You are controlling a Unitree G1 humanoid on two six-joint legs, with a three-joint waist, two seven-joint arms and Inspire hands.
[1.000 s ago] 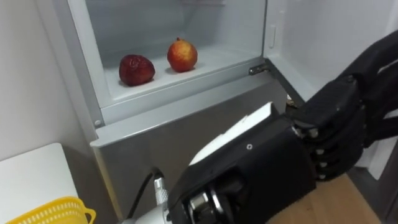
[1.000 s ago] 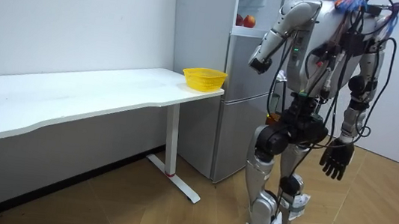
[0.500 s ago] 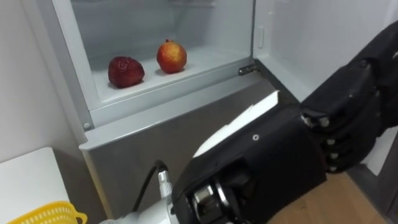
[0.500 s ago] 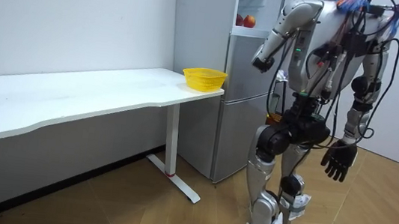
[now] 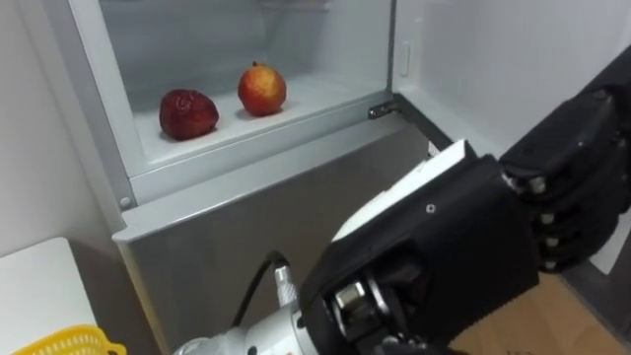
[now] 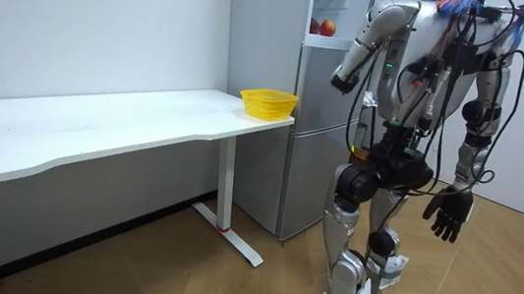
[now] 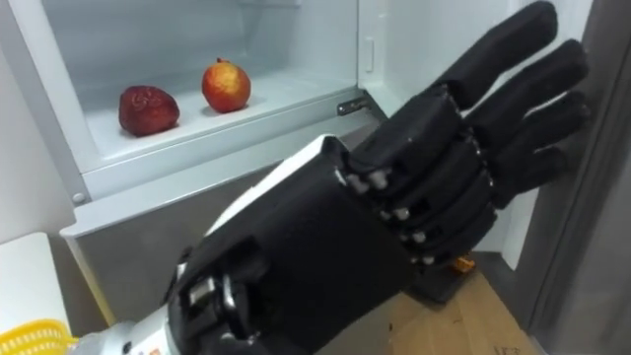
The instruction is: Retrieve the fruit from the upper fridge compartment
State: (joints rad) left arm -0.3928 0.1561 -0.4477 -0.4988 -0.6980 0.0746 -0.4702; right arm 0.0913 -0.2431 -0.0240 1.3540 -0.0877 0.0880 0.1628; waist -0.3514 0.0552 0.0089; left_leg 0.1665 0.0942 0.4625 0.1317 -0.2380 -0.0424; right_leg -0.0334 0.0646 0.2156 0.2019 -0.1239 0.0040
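Left hand (image 7: 434,177), fingers straight and empty, hangs near-right below the upper fridge shelf (image 5: 325,94) — raise it, reach far-left, close gently round the red-and-yellow fruit (image 5: 261,89) beside the dark red fruit (image 5: 188,113).

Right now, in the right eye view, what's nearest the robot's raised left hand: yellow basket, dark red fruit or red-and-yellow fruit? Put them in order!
1. Round red-and-yellow fruit, on the fridge shelf, nearest the left hand.
2. Wrinkled dark red fruit, beside it, further left.
3. Yellow plastic basket, bottom left corner, farthest.
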